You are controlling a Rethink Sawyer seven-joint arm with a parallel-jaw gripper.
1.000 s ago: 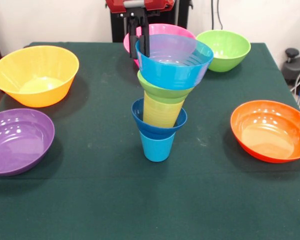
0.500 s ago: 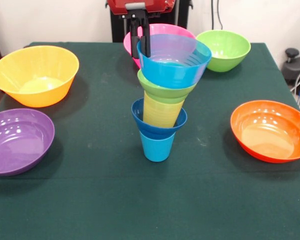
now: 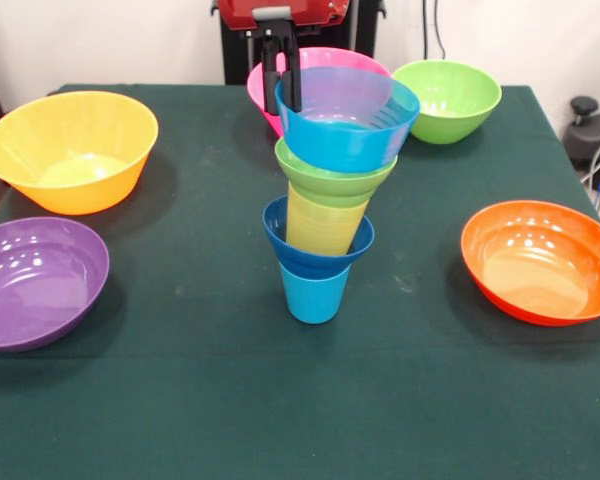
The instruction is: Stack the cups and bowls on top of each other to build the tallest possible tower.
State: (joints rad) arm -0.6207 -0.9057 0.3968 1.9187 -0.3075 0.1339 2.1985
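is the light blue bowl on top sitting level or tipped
Slightly tipped: the light blue bowl rim sits higher on the picture's left, where the tool pinches it.

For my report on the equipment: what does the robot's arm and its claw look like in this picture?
Only its lower end shows at the top edge: a red housing with a small grey plate at its middle. Below it hangs the claw, with two thin, straight black fingers. No cables or markings are visible on it.

I see a dark green tabletop (image 3: 180, 400) filling most of the scene, a pale wall (image 3: 100, 40) beyond its far edge, and white and blue cables (image 3: 440, 35) hanging at the far right.
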